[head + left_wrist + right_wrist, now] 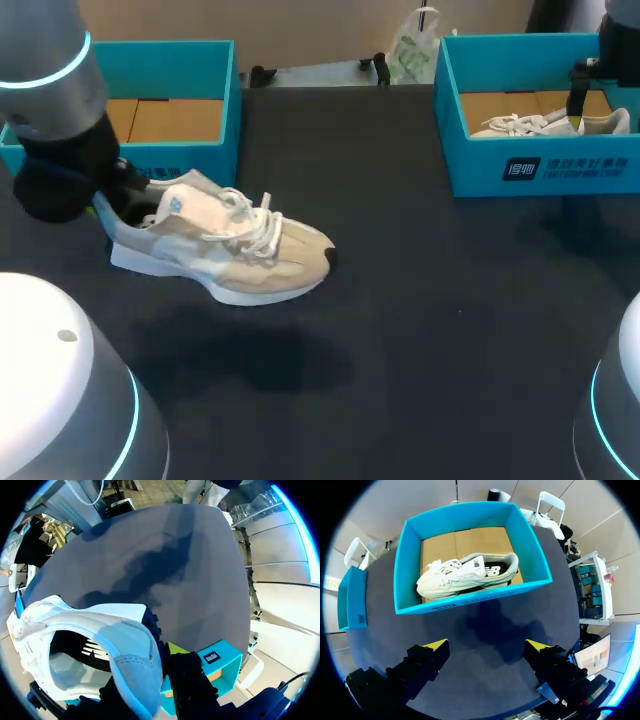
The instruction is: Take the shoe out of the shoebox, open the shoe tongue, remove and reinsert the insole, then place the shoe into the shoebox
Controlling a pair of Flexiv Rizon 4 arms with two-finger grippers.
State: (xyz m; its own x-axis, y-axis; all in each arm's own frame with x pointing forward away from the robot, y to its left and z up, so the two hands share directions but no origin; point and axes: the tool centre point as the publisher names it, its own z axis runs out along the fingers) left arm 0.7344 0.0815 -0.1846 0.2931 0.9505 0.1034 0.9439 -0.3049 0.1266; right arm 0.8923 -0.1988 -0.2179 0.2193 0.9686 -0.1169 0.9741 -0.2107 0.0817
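Shoe point(225, 250) is hanging sole-down above the table point(430, 330), at 9 o'clock of centre, toe pointing toward 4 o'clock; the left end effector point(128, 200) is clamping its heel collar; the right end effector point(487, 647) is hanging open in front of the right shoebox point(540, 170), which is holding a second shoe point(465, 575). By judgement, opening the tongue is calling for a steadily pinned heel; open table is lying toward 3 and 6 o'clock; the left shoebox point(200, 160) wall is standing just beside the heel at 12 o'clock.
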